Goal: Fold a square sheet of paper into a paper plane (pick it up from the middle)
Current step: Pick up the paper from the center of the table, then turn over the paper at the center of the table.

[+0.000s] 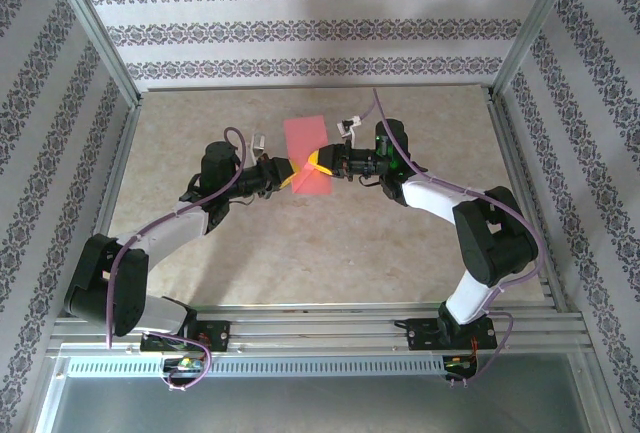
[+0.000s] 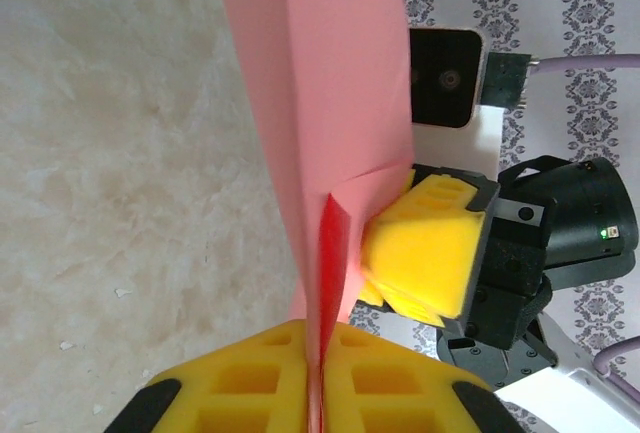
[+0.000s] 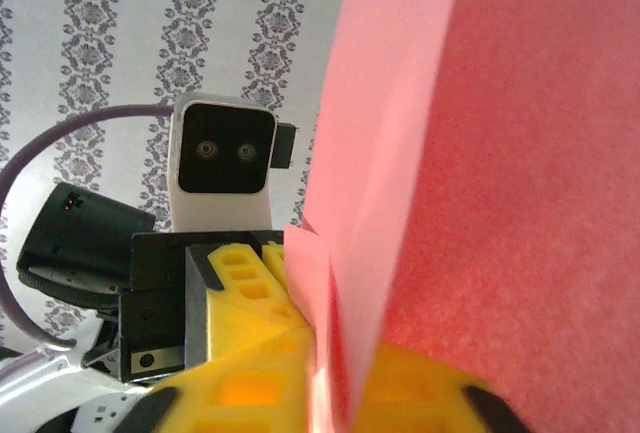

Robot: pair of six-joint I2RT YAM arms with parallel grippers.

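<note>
The square sheet of paper (image 1: 308, 153) is salmon-pink, folded over, and held up off the table between my two arms. My left gripper (image 1: 290, 175) comes in from the left. In the left wrist view it (image 2: 318, 353) is nearly shut on the sheet's (image 2: 320, 83) lower edge, with the folded layers running up from the pads. My right gripper (image 1: 322, 165) meets it from the right. In the right wrist view its jaws (image 3: 365, 383) stand slightly apart around the paper (image 3: 520, 153), which sits loosely in the narrow gap. The two grippers' yellow fingers (image 2: 425, 243) nearly touch.
The beige marbled tabletop (image 1: 200, 143) lies below the paper. Metal frame posts (image 1: 95, 33) and patterned walls (image 1: 300, 28) close in the sides and back. The left wrist's camera housing (image 3: 222, 158) faces the right gripper at close range.
</note>
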